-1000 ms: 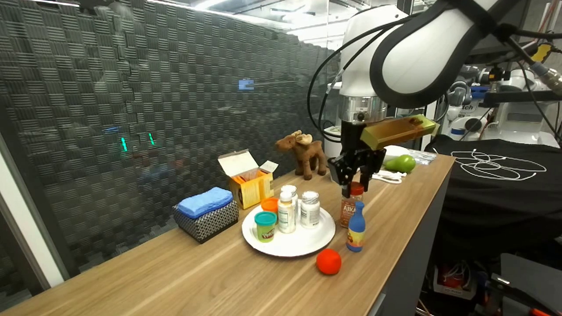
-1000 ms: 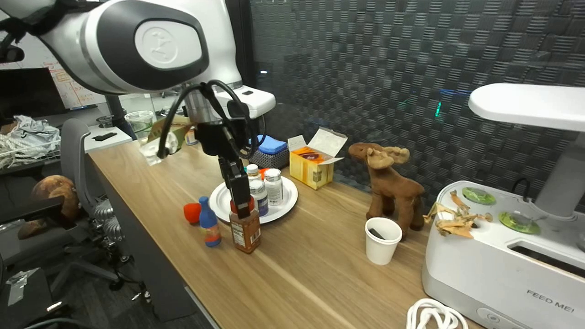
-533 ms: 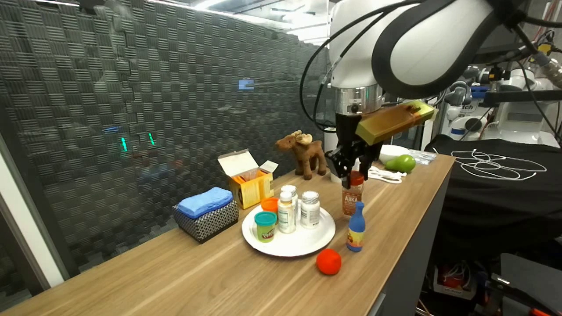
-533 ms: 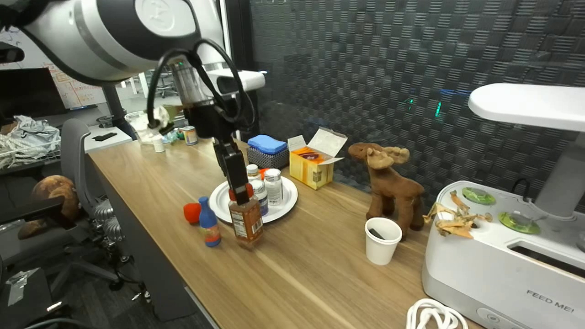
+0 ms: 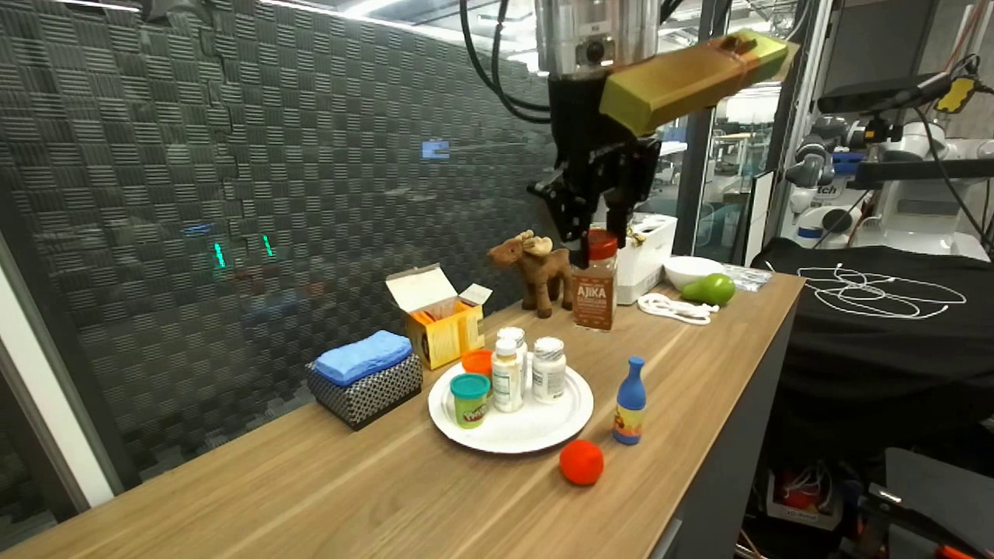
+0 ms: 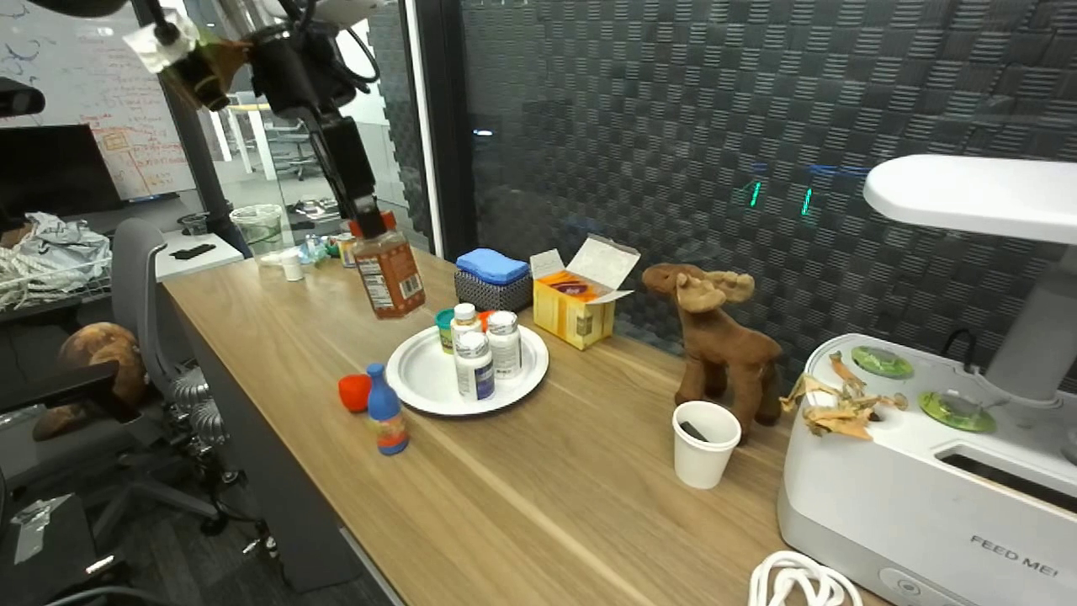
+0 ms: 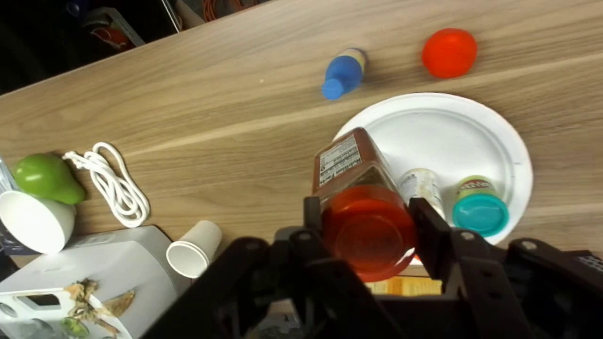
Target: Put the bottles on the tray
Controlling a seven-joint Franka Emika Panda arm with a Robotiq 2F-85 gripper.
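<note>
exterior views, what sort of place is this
Probably a robotics lab, perhaps within an office: the exterior views show what looks like another robot arm in the background, a whiteboard with writing on it and a desk chair.

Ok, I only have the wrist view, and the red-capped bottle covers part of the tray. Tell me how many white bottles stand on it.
Observer: Three white bottles stand grouped on the tray, seen in both exterior views.
Operator: I can't judge height from above. Tell me whether the red-capped bottle touches the counter.
Observer: It doesn't. In an exterior view it hangs in midair, clear of the wood.
Operator: Read me its other side; I only get the nutrition panel.
Observer: In an exterior view its front label reads AJIKA; the line below is too small to make out.
</note>
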